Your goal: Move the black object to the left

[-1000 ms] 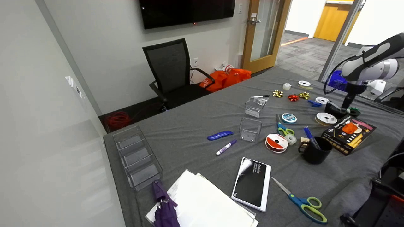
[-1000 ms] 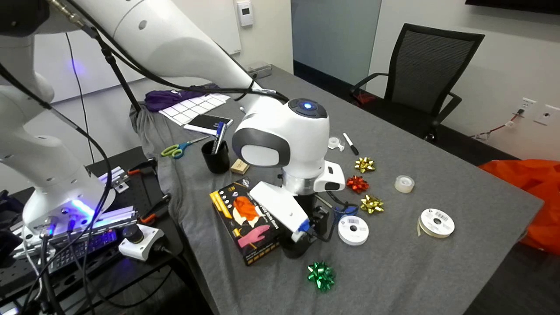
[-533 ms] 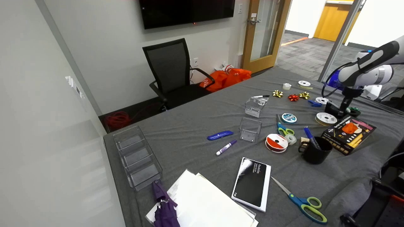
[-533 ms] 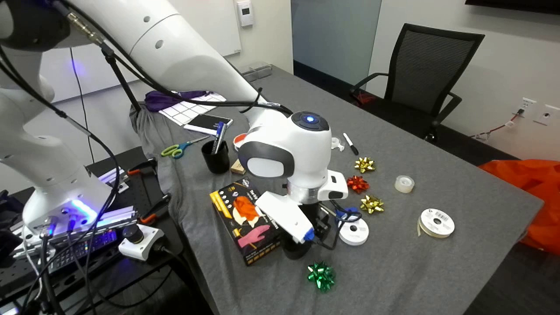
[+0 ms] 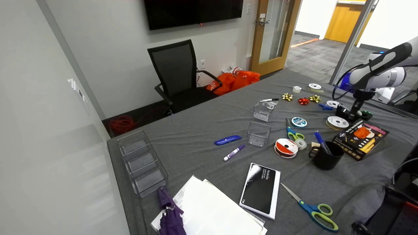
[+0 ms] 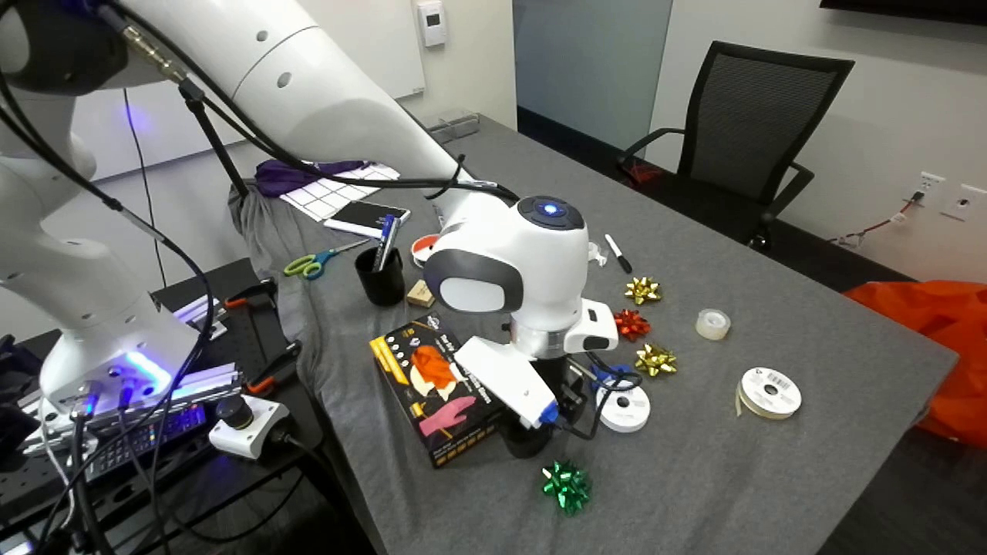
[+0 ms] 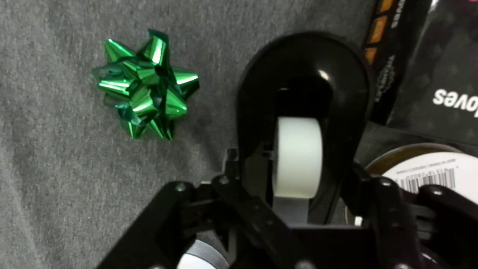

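The black object is a tape dispenser (image 7: 304, 56) with a whitish tape roll (image 7: 298, 157) in its middle. It lies on the grey cloth, beside the glove box. In the wrist view my gripper (image 7: 295, 170) straddles the dispenser's narrower end, one finger along each side, shut on it. Exterior views show the dispenser (image 5: 341, 112) partly covered by my gripper (image 5: 353, 114), which points down at it. The arm's wrist hides most of the dispenser (image 6: 526, 441) from above.
A glove box (image 6: 436, 385) lies close against one side, a ribbon spool (image 5: 337, 122) on the same side. Nearby are a green bow (image 7: 149, 84), a white spool (image 6: 623, 407) and blue scissors or clip (image 5: 325, 107). A black mug (image 5: 326, 158) with markers stands beyond the box.
The gripper has come down onto the dispenser and its fingers have closed on it. The dispenser has shifted very slightly in the last half second.
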Tool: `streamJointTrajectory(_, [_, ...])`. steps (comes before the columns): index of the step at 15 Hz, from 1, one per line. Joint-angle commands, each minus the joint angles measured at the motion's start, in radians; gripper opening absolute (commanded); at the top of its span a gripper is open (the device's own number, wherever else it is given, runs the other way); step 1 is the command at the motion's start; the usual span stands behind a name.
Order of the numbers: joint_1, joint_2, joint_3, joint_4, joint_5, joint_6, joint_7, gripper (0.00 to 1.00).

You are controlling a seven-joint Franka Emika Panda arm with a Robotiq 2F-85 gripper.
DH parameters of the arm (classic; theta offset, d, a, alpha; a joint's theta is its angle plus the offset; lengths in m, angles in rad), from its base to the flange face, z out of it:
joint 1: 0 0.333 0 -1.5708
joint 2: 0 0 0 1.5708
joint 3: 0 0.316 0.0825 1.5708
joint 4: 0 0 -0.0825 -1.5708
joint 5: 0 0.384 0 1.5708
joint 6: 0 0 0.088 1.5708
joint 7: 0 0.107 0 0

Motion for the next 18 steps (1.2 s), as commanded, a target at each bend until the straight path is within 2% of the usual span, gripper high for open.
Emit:
streamJointTrajectory(1, [-0.044,-0.030,0.044,0.015,0.003,-0.043,-0.019,0.38])
streamJointTrajectory(5, [-0.050,-0.075,0.067,0.020,0.016,-0.095,-0.012,0.38])
streamJointTrajectory(10, [-0.021,-0.140,0.082,0.032,0.045,-0.159,0.040,0.38])
streamJointTrajectory(14, [0.061,-0.173,0.078,0.050,0.044,-0.176,0.217,0.38])
streamJointTrajectory(18, [0.141,-0.156,0.076,0.101,0.041,-0.246,0.431,0.38])
